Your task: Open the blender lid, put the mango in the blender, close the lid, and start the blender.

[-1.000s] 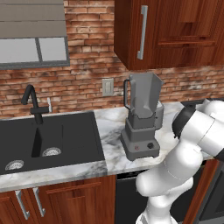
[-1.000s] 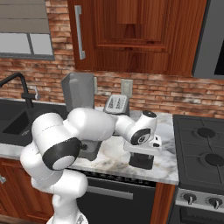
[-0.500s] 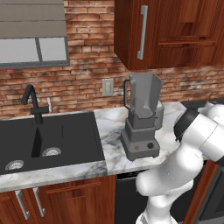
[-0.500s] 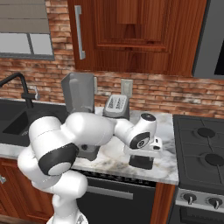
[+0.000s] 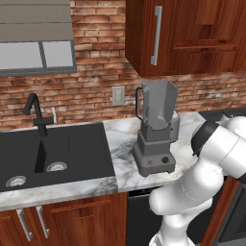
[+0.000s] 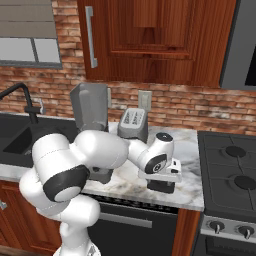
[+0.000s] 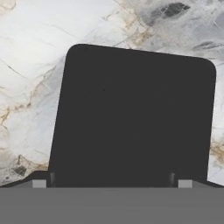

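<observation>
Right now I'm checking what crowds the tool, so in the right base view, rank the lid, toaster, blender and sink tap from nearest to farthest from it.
1. Lid: directly under the open tool, on the counter near its front edge.
2. Toaster: behind, by the brick wall.
3. Blender: further left, partly behind the arm.
4. Sink tap: far left, over the sink.

The blender lid [image 7: 133, 116] looks matt, smooth black plastic on a polished, veined marble desk [image 7: 30, 83]. The blender [image 5: 154, 129] has a translucent grey jar, perhaps plastic, and the cabinets [image 5: 192, 36] show glossy reddish wood.
</observation>
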